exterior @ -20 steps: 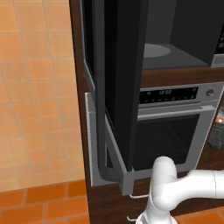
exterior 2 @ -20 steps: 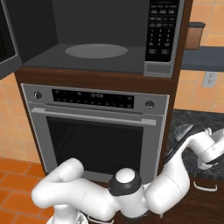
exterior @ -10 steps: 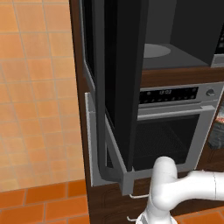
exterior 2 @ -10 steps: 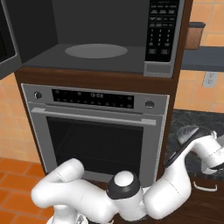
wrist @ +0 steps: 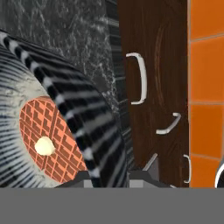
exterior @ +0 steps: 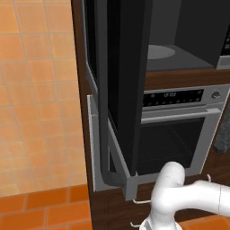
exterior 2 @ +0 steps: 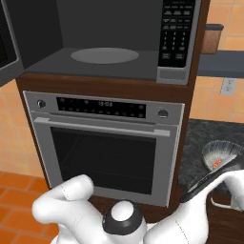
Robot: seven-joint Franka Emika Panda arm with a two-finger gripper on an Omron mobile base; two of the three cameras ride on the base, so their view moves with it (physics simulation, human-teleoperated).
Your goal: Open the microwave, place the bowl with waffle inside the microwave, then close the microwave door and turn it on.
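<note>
The microwave [exterior 2: 109,62] stands open, its round pale turntable [exterior 2: 105,55] bare in the grey cavity. The microwave door [exterior: 123,85] is swung out wide to the left, its edge toward the left base camera. The clear ribbed bowl [exterior 2: 221,152] is in my gripper over the dark counter at the far right and holds the orange waffle [wrist: 48,140] with a pat of butter on it. My arm reaches low to the right, up to the bowl. My gripper [wrist: 109,179] is closed, its tips on either side of the bowl's near rim [wrist: 87,113].
The silver oven [exterior 2: 105,147] with its display sits under the microwave. The microwave's keypad [exterior 2: 174,33] is right of the cavity. Brown cabinet fronts with white handles [wrist: 140,78] drop below the dark counter [exterior 2: 200,143]. Orange tiles cover the wall and floor.
The arm's end has moved back and slightly right with the bowl. The base views hold still, and the microwave and its door have not moved.
</note>
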